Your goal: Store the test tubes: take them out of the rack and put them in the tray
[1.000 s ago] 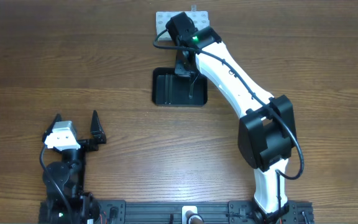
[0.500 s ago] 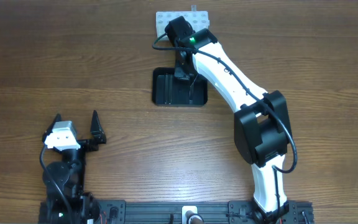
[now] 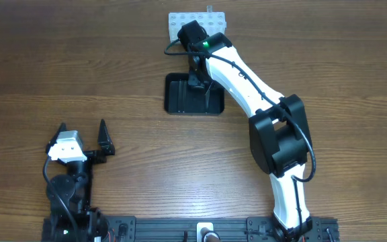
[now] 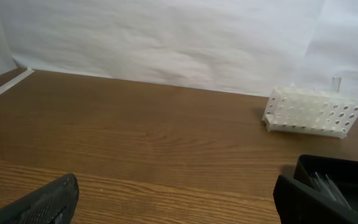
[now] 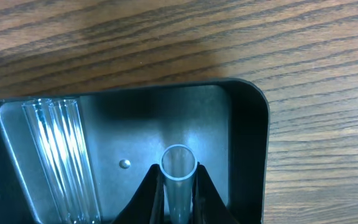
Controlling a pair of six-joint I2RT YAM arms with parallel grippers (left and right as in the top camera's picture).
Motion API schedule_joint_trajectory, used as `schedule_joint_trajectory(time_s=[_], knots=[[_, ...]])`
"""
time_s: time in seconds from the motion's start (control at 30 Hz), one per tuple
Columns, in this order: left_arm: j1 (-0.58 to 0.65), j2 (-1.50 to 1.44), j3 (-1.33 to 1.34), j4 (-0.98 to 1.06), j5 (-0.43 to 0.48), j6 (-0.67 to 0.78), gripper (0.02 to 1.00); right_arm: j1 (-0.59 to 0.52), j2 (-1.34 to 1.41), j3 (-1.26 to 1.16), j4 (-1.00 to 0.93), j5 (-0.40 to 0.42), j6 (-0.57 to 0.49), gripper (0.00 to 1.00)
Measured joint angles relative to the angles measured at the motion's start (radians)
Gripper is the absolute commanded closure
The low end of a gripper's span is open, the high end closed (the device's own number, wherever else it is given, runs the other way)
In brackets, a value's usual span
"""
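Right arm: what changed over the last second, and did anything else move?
The right arm swung its elbow left, toward the rack. The right gripper barely shifted and stays shut on a test tube held above the black tray. Nothing was released. The left gripper, the rack and the two tubes lying in the tray stayed put.

Right arm (image 3: 242, 78) white-shelled, black joints, black cable (image 3: 312, 145), green light (image 3: 209, 46); left arm (image 3: 69, 185) black, white wrist block (image 3: 66, 145), pronged left tool (image 3: 82, 126).

- You can read no text, label, number or sign on the rack (image 3: 218, 19), the tray (image 3: 176, 102) or the tabletop (image 3: 79, 67).
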Motion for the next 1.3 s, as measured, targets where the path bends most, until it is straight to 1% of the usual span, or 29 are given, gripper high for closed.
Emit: schedule_joint_trajectory(time_s=[0.27, 0.4, 0.43, 0.5, 0.67, 0.9, 1.1, 1.23, 1.3], knots=[[0.000, 0.000, 0.000, 0.000, 0.000, 0.000, 0.020, 0.000, 0.029, 0.000, 0.006, 0.000, 0.000, 0.958], [0.000, 0.000, 0.000, 0.000, 0.000, 0.000, 0.020, 0.000, 0.045, 0.000, 0.015, 0.000, 0.001, 0.862], [0.000, 0.000, 0.000, 0.000, 0.000, 0.000, 0.020, 0.000, 0.048, 0.000, 0.018, 0.000, 0.000, 0.809], [0.000, 0.000, 0.000, 0.000, 0.000, 0.000, 0.020, 0.000, 0.052, 0.000, 0.021, 0.001, 0.000, 0.757], [0.000, 0.000, 0.000, 0.000, 0.000, 0.000, 0.020, 0.000, 0.054, 0.000, 0.029, 0.006, 0.000, 0.678], [0.000, 0.000, 0.000, 0.000, 0.000, 0.000, 0.020, 0.000, 0.054, 0.010, 0.002, 0.008, -0.026, 0.667], [0.000, 0.000, 0.000, 0.000, 0.000, 0.000, 0.023, -0.004, 0.054, 0.151, -0.085, 0.007, -0.053, 0.663], [0.000, 0.000, 0.000, 0.000, 0.000, 0.000, 0.023, -0.021, 0.040, 0.285, -0.090, 0.016, -0.092, 0.595], [0.000, 0.000, 0.000, 0.000, 0.000, 0.000, 0.020, -0.034, 0.032, 0.346, -0.063, 0.039, -0.119, 0.529]])
